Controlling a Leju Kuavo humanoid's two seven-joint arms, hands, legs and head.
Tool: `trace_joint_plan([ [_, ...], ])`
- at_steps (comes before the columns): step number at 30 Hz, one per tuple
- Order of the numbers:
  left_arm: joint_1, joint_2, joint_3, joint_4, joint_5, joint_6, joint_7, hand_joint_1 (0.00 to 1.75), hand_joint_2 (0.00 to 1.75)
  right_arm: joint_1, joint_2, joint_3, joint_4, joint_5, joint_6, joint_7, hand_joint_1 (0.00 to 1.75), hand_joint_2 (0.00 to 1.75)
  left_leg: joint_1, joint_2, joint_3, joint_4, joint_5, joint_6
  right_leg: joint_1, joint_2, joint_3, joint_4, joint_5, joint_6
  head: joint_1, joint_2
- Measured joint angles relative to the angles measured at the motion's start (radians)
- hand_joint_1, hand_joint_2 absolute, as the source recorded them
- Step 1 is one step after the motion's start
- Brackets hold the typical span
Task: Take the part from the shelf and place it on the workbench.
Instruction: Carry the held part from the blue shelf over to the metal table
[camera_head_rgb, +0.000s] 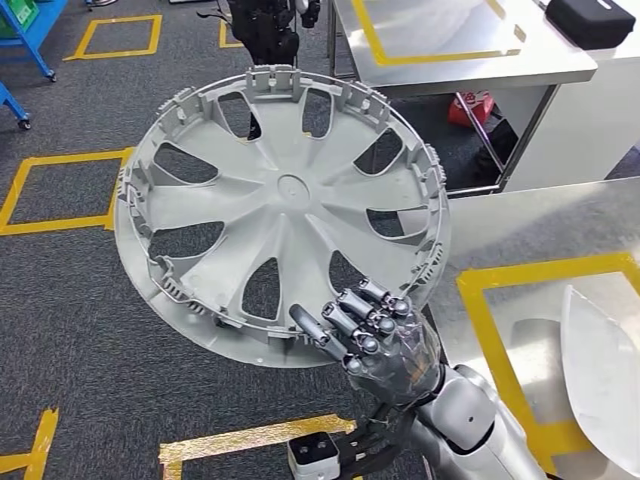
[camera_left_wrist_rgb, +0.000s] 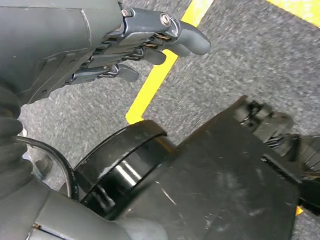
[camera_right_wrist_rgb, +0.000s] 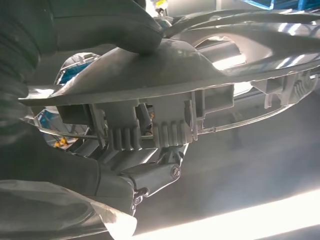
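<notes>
Right hand (camera_head_rgb: 377, 335) grips the wheel cover (camera_head_rgb: 283, 210) by its rim, off the shelf, left of the workbench (camera_head_rgb: 521, 215); placing remains

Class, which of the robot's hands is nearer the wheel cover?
Right. The right hand grips the wheel cover at its near rim; the left hand hangs down over the floor, away from it.

Dark grey speckled carpet floor (camera_head_rgb: 75, 300) carries yellow tape rectangles (camera_head_rgb: 56, 190). A silver metal table with a yellow tape outline (camera_head_rgb: 460, 40) stands at the upper right, bearing a black case (camera_head_rgb: 590, 20). A blue metal cart frame (camera_head_rgb: 30, 40) stands at the upper left.
</notes>
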Motion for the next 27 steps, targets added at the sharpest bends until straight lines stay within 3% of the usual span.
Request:
trace_joint_plan([
  [2,0.002,0.001,0.000,0.000,0.000,0.000,0.000,0.00,1.75,0.000,0.000,0.000,0.000,0.000,0.000,0.000,1.75,1.75,-0.004,0.001,-0.005,-0.006,0.007,0.015,-0.003,0.000,-0.005,0.000,0.004,0.013,0.001,0.000],
  [3,0.002,0.001,0.000,0.000,0.000,0.000,0.000,0.00,1.75,0.000,0.000,0.000,0.000,0.000,0.000,0.000,1.75,1.75,-0.005,0.001,-0.007,-0.009,0.010,0.019,-0.005,-0.001,-0.008,-0.003,0.003,0.011,0.003,0.000],
  [6,0.003,0.000,0.000,0.000,0.000,0.000,0.000,0.00,1.75,0.000,0.000,0.001,0.000,-0.001,0.000,0.000,1.75,1.75,-0.011,0.000,-0.011,-0.012,0.013,0.021,-0.006,-0.002,-0.006,-0.011,0.002,-0.026,0.007,0.000],
  [7,0.003,-0.001,0.000,0.000,0.000,0.000,0.000,0.00,1.75,0.000,0.000,0.001,0.000,0.000,0.000,0.000,1.75,1.75,-0.013,0.000,-0.013,-0.011,0.015,0.024,-0.007,-0.002,-0.004,-0.014,0.009,-0.028,0.007,0.000],
  [10,0.004,-0.002,0.001,0.000,0.000,0.000,0.000,0.00,1.75,0.000,0.000,0.002,0.000,0.000,0.000,0.000,1.75,1.75,-0.015,0.001,-0.018,-0.010,0.020,0.031,-0.008,-0.001,-0.003,-0.023,0.027,-0.009,0.007,0.000],
  [18,0.006,-0.002,0.001,0.000,0.000,0.000,0.001,0.00,1.75,-0.001,0.000,0.006,0.000,0.000,0.000,0.011,1.75,1.75,-0.016,0.001,-0.022,-0.009,0.021,0.034,-0.010,-0.002,-0.003,-0.029,0.031,0.012,0.006,0.000],
  [27,0.005,-0.002,0.002,0.000,-0.007,-0.007,0.011,0.00,1.75,-0.006,0.000,0.013,0.005,0.000,0.000,0.044,1.75,1.75,-0.014,0.001,-0.025,-0.009,0.022,0.033,-0.009,-0.002,-0.009,-0.026,0.030,0.016,0.006,0.000],
])
